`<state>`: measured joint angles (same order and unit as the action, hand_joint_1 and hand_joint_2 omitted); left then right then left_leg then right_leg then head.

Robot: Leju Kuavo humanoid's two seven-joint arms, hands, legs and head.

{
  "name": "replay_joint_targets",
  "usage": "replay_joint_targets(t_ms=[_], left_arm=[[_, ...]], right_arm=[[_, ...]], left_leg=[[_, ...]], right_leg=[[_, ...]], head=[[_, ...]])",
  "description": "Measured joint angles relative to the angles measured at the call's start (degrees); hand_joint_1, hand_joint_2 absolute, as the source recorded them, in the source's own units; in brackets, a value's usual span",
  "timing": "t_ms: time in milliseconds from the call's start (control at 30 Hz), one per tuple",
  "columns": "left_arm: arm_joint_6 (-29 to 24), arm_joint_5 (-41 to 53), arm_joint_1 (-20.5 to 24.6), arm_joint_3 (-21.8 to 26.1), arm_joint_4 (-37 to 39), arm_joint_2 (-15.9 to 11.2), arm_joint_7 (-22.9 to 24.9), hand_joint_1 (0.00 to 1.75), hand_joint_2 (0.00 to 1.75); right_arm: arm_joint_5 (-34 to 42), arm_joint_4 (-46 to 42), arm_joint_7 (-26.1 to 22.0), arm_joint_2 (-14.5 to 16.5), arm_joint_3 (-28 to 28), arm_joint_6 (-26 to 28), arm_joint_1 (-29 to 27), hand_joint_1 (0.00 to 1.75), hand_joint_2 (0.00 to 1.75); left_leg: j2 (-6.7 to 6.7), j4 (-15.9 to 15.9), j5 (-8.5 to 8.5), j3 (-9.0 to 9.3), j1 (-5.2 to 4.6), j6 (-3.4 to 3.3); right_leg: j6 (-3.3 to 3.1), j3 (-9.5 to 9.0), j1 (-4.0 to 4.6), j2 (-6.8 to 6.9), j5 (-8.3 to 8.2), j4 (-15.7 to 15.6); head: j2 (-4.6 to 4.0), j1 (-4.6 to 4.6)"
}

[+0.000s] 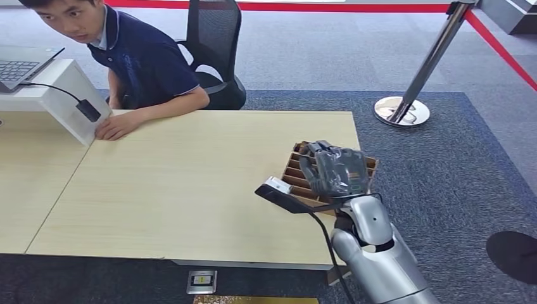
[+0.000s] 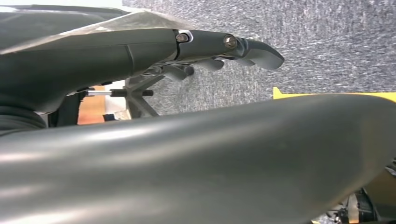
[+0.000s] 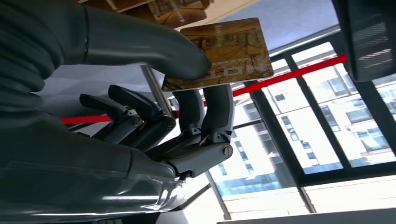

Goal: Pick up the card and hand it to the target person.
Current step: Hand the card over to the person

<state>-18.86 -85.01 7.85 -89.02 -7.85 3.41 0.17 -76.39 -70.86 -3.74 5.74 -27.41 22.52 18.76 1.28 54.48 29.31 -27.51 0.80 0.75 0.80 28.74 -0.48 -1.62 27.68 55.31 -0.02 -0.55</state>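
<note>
A golden-brown printed card (image 3: 229, 51) is pinched between the thumb and fingers of my right hand (image 3: 154, 116). In the head view that right hand (image 1: 332, 168) hovers over a brown slotted card box (image 1: 296, 172) at the table's right edge and hides the card. More cards (image 3: 173, 11) stand in the box just behind the held one. The target person (image 1: 139, 57), in a dark blue polo shirt, sits at the far left side of the table with a hand (image 1: 117, 126) flat on the top. My left hand (image 2: 210, 51) hangs over the carpet, holding nothing, fingers apart.
The light wooden table (image 1: 190, 177) stretches between me and the person. A laptop (image 1: 22, 63) sits on a white stand (image 1: 57, 95) at the far left. A black office chair (image 1: 215, 44) stands behind the person, and a chrome stanchion (image 1: 411, 95) with red tape stands at the back right.
</note>
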Motion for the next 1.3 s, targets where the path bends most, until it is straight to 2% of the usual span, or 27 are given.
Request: replay_joint_targets(t_ms=[133, 267, 567, 700, 800, 1000, 1133, 1300], left_arm=[[0.04, 0.35, 0.03, -0.02, 0.00, 0.00, 0.01, 0.00, 0.00], [0.26, 1.40, 0.10, -0.01, 0.00, 0.01, 0.01, 0.00, 0.00], [0.37, 3.19, 0.32, -0.02, 0.00, 0.20, 0.37, 0.00, 0.00], [0.34, 3.66, 0.32, -0.01, 0.00, 0.33, 0.54, 0.00, 0.00], [0.20, 4.02, 0.35, 0.00, 0.00, 0.41, 0.92, 0.00, 0.00], [-0.48, 3.29, 0.36, 0.07, 0.00, 0.48, 0.94, 0.00, 0.00], [-0.56, 3.54, 0.36, 0.05, 0.00, 0.50, 0.88, 0.00, 0.00], [-0.36, 5.01, 0.36, 0.02, 0.00, 0.50, 0.89, 0.00, 0.00]], right_arm=[[2.26, 0.19, -2.33, 0.06, -4.00, -0.48, 3.15, 1.75, 1.75], [3.79, 3.95, -4.86, 1.68, -7.20, 0.35, 7.41, 1.75, 1.75], [2.90, 20.45, -7.31, 10.72, -10.98, 4.38, 17.17, 1.75, 1.75], [4.04, 24.89, -7.24, 13.20, -12.01, 4.49, 19.42, 1.75, 1.75], [8.86, 26.96, -5.47, 14.12, -14.60, 4.38, 21.09, 1.75, 1.75], [18.72, 29.55, -1.87, 14.50, -24.52, 4.73, 24.12, 1.75, 1.75], [21.12, 30.70, -0.42, 14.51, -29.24, 5.57, 25.25, 1.75, 1.75], [21.66, 31.78, 0.10, 14.52, -31.98, 6.39, 25.81, 1.75, 1.75]], left_leg=[[0.00, 0.00, -0.04, -0.01, 0.00, 0.01], [0.00, 0.00, -0.09, -0.01, 0.00, 0.05], [0.00, 0.00, -0.18, -0.07, 0.02, 0.09], [0.01, 0.00, -0.18, -0.10, 0.02, 0.09], [0.00, 0.00, -0.18, -0.11, 0.02, 0.09], [0.01, 0.00, -0.18, -0.11, 0.02, 0.09], [0.01, 0.00, -0.18, -0.11, 0.02, 0.09], [0.01, 0.00, -0.19, -0.11, 0.02, 0.09]], right_leg=[[-0.02, 0.01, 0.00, 0.00, -0.02, 0.04], [-0.06, 0.02, 0.00, 0.00, -0.04, 0.07], [-0.12, 0.13, 0.01, 0.00, -0.08, 0.14], [-0.12, 0.13, 0.02, 0.00, -0.08, 0.14], [-0.12, 0.14, 0.02, 0.00, -0.09, 0.13], [-0.12, 0.15, 0.02, 0.00, -0.09, 0.13], [-0.13, 0.16, 0.02, 0.00, -0.09, 0.13], [-0.13, 0.16, 0.02, 0.00, -0.10, 0.13]], head=[[0.00, 0.00], [0.00, -0.01], [0.00, 0.01], [0.00, -0.01], [0.00, 0.00], [0.00, 0.01], [0.00, 0.01], [0.00, 0.00]])
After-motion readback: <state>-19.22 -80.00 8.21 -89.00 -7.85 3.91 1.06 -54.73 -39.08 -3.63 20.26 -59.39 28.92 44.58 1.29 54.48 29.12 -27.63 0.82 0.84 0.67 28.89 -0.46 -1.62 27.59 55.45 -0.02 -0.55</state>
